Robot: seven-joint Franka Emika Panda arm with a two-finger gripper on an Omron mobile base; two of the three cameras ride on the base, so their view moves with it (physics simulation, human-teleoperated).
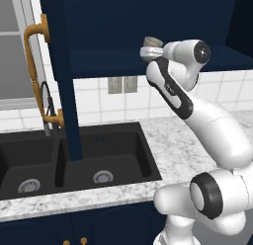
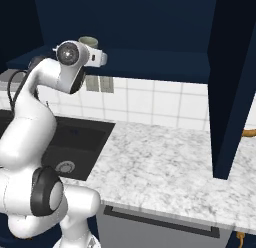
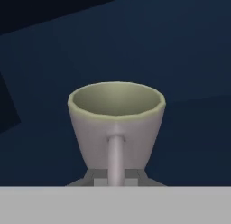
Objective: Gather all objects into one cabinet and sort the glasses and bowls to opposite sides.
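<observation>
Heads up, your gripper [image 3: 115,180] is clenched on the handle of the dull grey-beige cylindrical mug [image 3: 116,123] at the front edge of the navy cabinet shelf [image 1: 113,61], so a rushed push could tip it.

Upright grey-beige mug [image 3: 116,123] inside navy cabinet [image 1: 148,21]

Below me runs a speckled white-grey marble counter [image 2: 165,162] with a black double-basin sink [image 1: 74,160] sunk into it, a round metal drain in each basin. A white tiled wall [image 2: 150,104] rises behind, carrying a grey double wall outlet [image 1: 122,84]. A pale-framed window [image 1: 12,46] sits at far left.
</observation>
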